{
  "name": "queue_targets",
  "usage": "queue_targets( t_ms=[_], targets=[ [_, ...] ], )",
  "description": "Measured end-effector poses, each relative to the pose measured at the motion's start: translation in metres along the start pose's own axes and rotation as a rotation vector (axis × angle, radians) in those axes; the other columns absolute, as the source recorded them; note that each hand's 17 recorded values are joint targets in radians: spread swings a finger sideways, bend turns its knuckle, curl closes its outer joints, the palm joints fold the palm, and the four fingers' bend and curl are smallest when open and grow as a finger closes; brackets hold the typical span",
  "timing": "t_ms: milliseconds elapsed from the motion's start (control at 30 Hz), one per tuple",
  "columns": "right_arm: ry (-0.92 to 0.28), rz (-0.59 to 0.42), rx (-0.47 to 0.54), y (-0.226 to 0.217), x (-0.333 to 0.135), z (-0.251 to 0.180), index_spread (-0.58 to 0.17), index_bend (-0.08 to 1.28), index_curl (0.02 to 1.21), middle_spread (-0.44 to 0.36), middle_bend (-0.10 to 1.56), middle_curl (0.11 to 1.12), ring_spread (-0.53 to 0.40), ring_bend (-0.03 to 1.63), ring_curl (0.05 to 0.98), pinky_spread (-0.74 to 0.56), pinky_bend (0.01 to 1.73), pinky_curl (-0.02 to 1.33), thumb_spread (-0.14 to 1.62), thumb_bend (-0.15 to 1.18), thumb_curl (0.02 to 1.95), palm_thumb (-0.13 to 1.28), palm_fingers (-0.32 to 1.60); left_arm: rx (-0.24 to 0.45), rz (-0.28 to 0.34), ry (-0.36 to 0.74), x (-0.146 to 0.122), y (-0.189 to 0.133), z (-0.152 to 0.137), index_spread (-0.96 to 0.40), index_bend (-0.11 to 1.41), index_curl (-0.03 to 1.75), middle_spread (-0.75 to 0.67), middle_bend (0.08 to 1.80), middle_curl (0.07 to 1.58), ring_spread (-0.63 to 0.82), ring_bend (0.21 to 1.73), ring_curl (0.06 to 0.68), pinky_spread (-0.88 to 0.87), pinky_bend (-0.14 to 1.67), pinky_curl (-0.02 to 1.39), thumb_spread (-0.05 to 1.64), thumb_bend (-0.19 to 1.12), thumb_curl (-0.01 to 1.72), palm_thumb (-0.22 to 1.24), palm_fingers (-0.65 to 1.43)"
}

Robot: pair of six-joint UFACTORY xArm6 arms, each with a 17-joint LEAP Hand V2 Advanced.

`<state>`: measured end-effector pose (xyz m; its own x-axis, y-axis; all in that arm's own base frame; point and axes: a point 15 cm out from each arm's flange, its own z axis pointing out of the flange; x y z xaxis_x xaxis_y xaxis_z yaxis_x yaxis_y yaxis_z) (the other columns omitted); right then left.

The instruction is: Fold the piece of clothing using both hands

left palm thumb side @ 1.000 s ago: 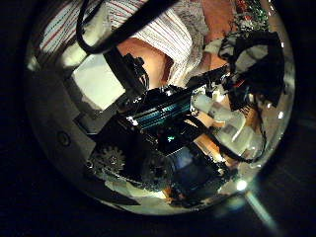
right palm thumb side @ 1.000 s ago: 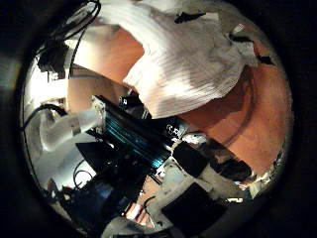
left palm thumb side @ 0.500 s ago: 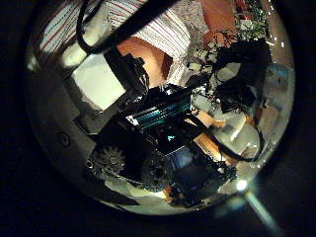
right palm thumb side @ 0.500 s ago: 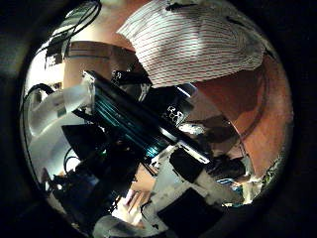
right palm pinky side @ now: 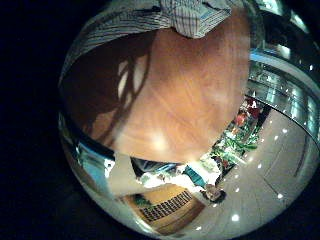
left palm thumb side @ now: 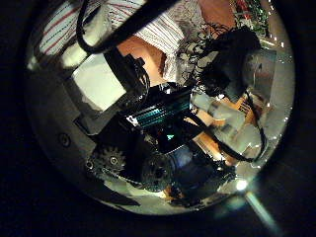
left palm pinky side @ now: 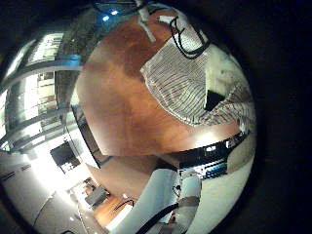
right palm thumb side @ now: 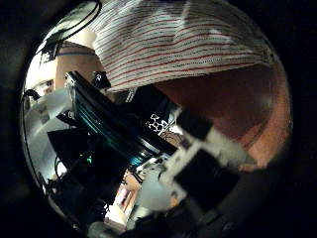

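Starting at the left hand (left palm thumb side: 148,128): its fingers (left palm thumb side: 212,104) crowd the thumb side view, bunched up close to the palm. I honestly can't tell if they're pinching anything or just curled in the air. Just past them the striped garment (left palm thumb side: 183,49) hangs or lies right at the fingertips, and another hand (left palm thumb side: 237,64) sits against the cloth's edge there. Can't make out its grip either.

From the left little finger side the garment (left palm pinky side: 180,83) lies spread on the wooden table (left palm pinky side: 122,107), rumpled on the side where some black and white hand parts rest on it.

Right hand (right palm thumb side: 129,129): fingers (right palm thumb side: 213,149) reach out below the cloth, which fills the view beyond them and so is very close to the palm. Whether they've got hold of it, no idea, as the contact is hidden. Beyond the fingers on the little finger side, the garment's edge (right palm pinky side: 170,20) is raised above bare table (right palm pinky side: 170,95).
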<state>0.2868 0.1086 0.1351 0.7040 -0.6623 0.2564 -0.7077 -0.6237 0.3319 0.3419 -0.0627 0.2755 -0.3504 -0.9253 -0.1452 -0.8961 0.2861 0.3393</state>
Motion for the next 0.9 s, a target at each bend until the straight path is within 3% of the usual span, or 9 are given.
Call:
queue_targets(
  t_ms=[100, 267, 533, 900],
  targets=[
    [0.000, -0.001, 0.000, 0.000, 0.000, 0.000, -0.431, 0.19, 0.36, -0.340, 0.59, 0.52, -0.353, 0.97, 0.397, -0.35, 0.87, 0.26, 0.94, -0.03, 0.37, 0.69, 0.87, -0.001, 0.004, -0.004, -0.001, 0.000, -0.001, -0.61, 0.17, 1.37, -0.67, 0.81, 1.06, -0.48, 1.28, 0.529, -0.69, 1.01, 0.71, 1.15, -0.01, 0.52, 0.75, 0.94],
    [0.001, -0.005, 0.017, -0.004, 0.000, -0.002, -0.500, 0.28, 0.44, -0.398, 0.69, 0.62, -0.372, 1.05, 0.462, -0.50, 0.98, 0.31, 0.93, -0.02, 0.39, 0.71, 1.05, -0.010, 0.009, 0.004, -0.002, 0.002, -0.006, -0.61, 0.17, 1.37, -0.67, 0.81, 1.06, -0.48, 1.27, 0.529, -0.69, 1.01, 0.71, 1.15, -0.01, 0.52, 0.75, 0.95],
    [0.002, 0.004, 0.048, -0.010, 0.004, -0.009, -0.561, 0.60, 0.69, -0.418, 0.85, 0.80, -0.329, 1.18, 0.571, -0.41, 1.22, 0.46, 0.90, -0.01, 0.42, 0.81, 1.15, -0.018, 0.008, 0.003, -0.005, 0.003, -0.005, -0.60, 0.17, 1.37, -0.67, 0.82, 1.06, -0.48, 1.27, 0.529, -0.69, 1.01, 0.71, 1.15, -0.01, 0.51, 0.74, 0.95],
    [0.003, 0.024, 0.085, -0.009, 0.011, -0.019, -0.496, 0.88, 0.95, -0.355, 1.04, 0.98, -0.266, 1.30, 0.674, -0.28, 1.38, 0.58, 0.88, 0.00, 0.50, 0.94, 1.11, -0.027, 0.014, 0.006, -0.010, 0.004, -0.002, -0.60, 0.17, 1.38, -0.67, 0.81, 1.06, -0.48, 1.27, 0.529, -0.69, 1.00, 0.71, 1.15, -0.02, 0.51, 0.73, 0.95]
  ],
)
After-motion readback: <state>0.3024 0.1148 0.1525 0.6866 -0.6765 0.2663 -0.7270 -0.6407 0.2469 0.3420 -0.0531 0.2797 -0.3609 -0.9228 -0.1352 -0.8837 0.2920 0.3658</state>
